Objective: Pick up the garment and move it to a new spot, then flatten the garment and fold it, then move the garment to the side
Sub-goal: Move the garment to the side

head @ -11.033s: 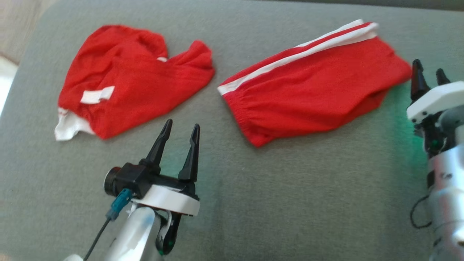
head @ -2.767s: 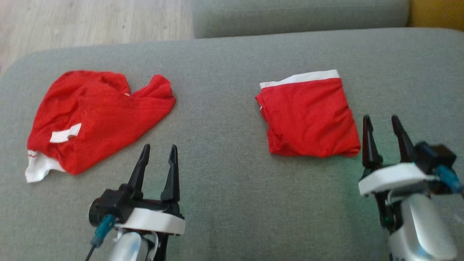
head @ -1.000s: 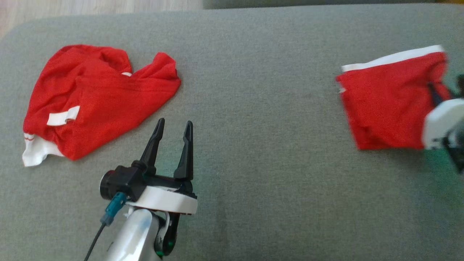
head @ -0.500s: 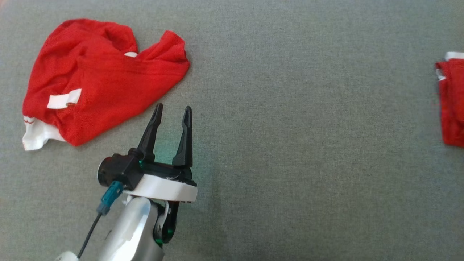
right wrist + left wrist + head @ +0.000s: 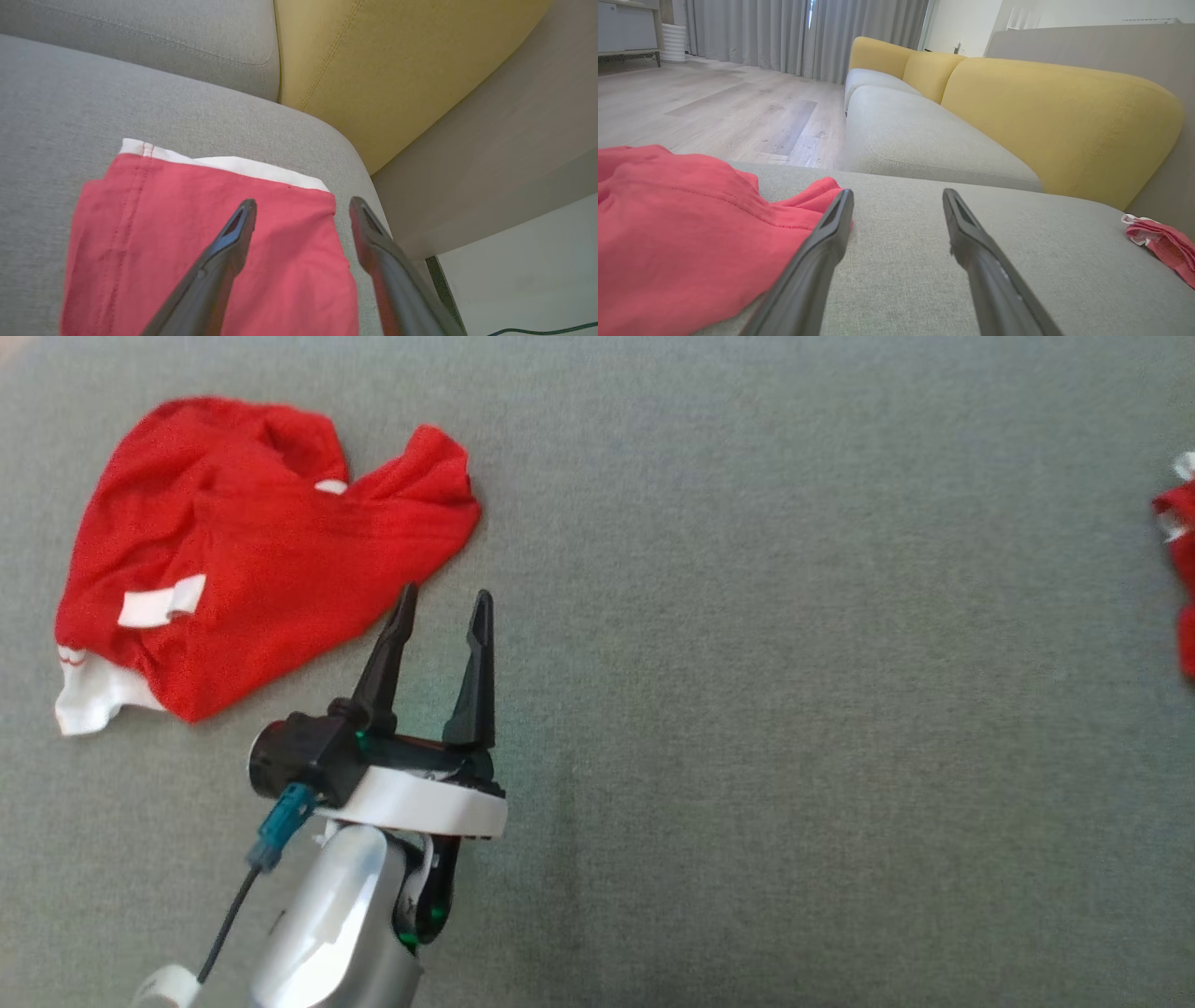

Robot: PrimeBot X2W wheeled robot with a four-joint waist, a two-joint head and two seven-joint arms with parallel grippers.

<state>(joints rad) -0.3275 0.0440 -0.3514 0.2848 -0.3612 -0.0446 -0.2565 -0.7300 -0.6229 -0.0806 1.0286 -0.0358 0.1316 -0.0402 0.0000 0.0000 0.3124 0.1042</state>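
No writing, label, brand or number is legible anywhere.

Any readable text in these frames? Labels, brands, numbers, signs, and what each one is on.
No readable text, brand, number or sign anywhere in these frames.
White patch on the crumpled red garment: looks blank, no lettering can be made out in the slightly blurred head view.
White band along the edge of the folded red garment: plain, no print.
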